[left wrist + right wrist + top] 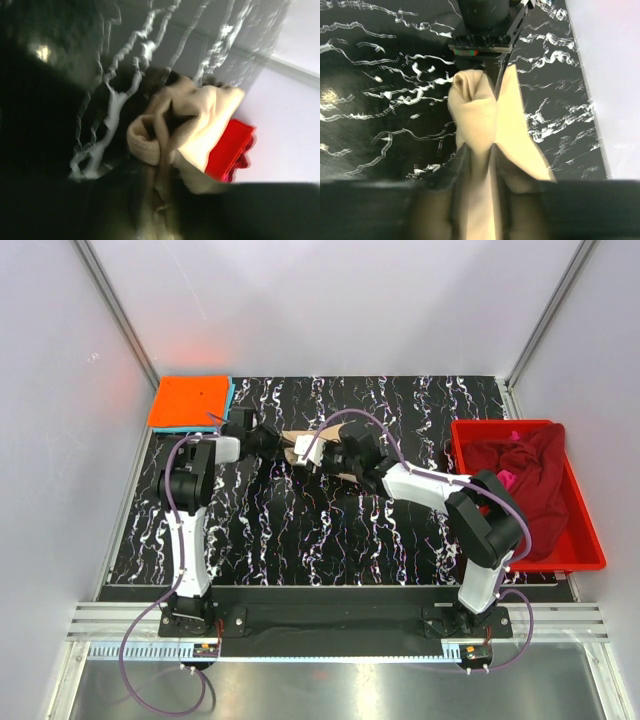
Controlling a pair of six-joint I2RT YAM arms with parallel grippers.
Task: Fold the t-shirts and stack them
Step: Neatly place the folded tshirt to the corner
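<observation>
The tan t-shirt is bunched between my two grippers above the middle back of the table. My left gripper is shut on its left end; in the left wrist view the tan cloth is pinched at my left gripper. My right gripper is opening around its right end; the tan cloth runs between its fingers. A folded orange t-shirt lies on a light blue one at the back left corner. A maroon t-shirt with a pink one fills the red bin.
The red plastic bin stands at the right edge of the black marbled table. It also shows in the left wrist view. White walls enclose the back and sides.
</observation>
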